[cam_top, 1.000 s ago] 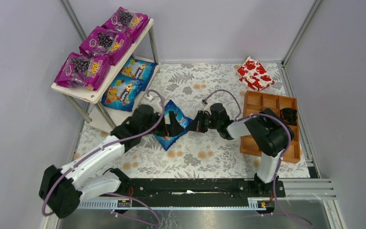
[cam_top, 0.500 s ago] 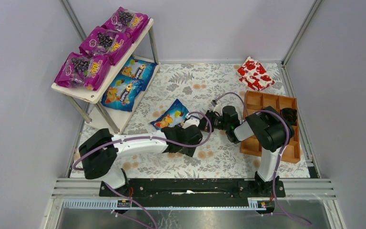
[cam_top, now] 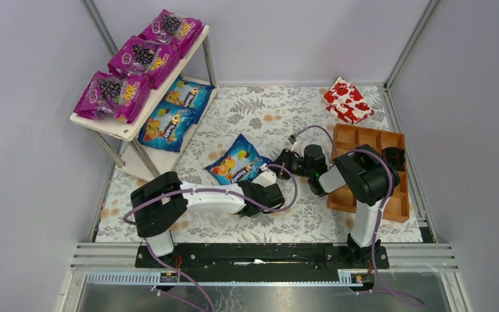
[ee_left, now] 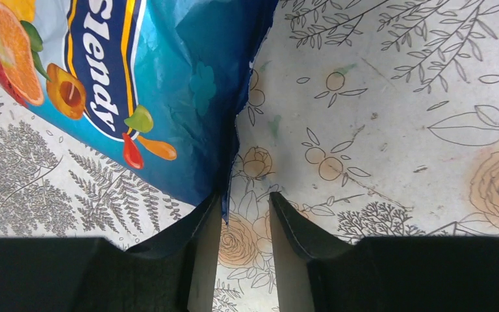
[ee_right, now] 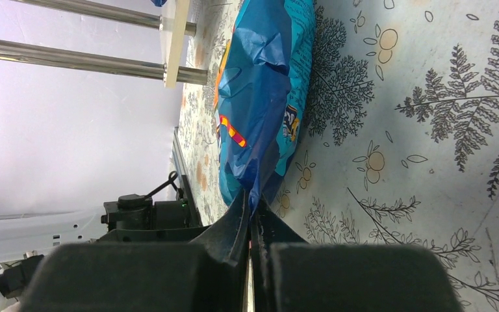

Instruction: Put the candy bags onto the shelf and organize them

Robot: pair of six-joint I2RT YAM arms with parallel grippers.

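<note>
While the last blue bag (cam_top: 236, 166) lies flat on the floral cloth (cam_top: 279, 110), out in the open between the shelf (cam_top: 132, 133) and the two wrists, its end seam is seen pinched in the right gripper (ee_right: 250, 198), jaws closed on the film. The left gripper (ee_left: 245, 207) is held narrow, with only a slit between its fingers and nothing caught in it. The bag's edge sits just off the tip of one finger.

A hand-over is judged to be the step in hand. To do it well, the left jaws should be widened a little and slid over the crimped edge, not the puffed belly. The right pinch should be let go only once that grip is sure.

Three purple bags (cam_top: 135, 57) fill the top board. Two blue ones (cam_top: 169, 123) are laid on the lower board, and bare board shows at its near end. That gap is low under the top tier and flanked by a metal leg (cam_top: 144, 158), so a flat entry is called for. The brown tray (cam_top: 364, 133) lies close by the right arm, and open cloth is left toward the shelf.
</note>
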